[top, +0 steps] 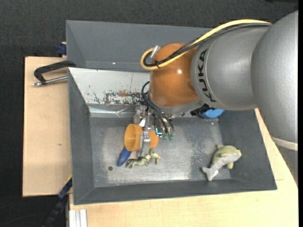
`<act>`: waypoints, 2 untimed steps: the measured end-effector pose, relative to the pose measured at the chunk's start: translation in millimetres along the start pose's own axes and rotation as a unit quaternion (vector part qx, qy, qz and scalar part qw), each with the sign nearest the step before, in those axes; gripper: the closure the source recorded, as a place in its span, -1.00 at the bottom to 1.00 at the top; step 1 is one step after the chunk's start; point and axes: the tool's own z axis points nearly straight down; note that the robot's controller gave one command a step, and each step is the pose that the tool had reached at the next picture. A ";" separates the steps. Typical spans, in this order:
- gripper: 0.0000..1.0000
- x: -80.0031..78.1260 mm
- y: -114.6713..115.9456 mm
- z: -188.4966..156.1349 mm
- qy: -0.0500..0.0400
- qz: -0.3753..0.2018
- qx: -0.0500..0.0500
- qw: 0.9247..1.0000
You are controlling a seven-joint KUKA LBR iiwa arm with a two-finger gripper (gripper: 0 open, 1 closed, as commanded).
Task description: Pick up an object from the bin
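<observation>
- We see the grey bin (80, 141), and the arm (236, 65) with its orange wrist cover crossing it from 3 o'clock.
- The gripper (147, 138) stands low over the floor, slightly toward 9 o'clock of the bin's centre. We cannot tell how its jaws stand or whether they hold anything.
- A grey-green toy fish (222, 159) lies at 4 o'clock, well apart from the gripper.
- An orange cup (132, 137) sits right against the gripper at its 9 o'clock.
- A small tan animal figure (144, 160) lies at the gripper's 6 o'clock.
- A blue piece (124, 156) lies at its 7 o'clock.
</observation>
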 end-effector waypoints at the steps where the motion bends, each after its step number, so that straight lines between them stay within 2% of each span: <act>1: -1.00 -7.2 -6.0 33.0 -0.014 -0.035 -0.004 0.999; 2: -1.00 -16.1 2.3 44.5 -0.013 -0.069 -0.007 0.998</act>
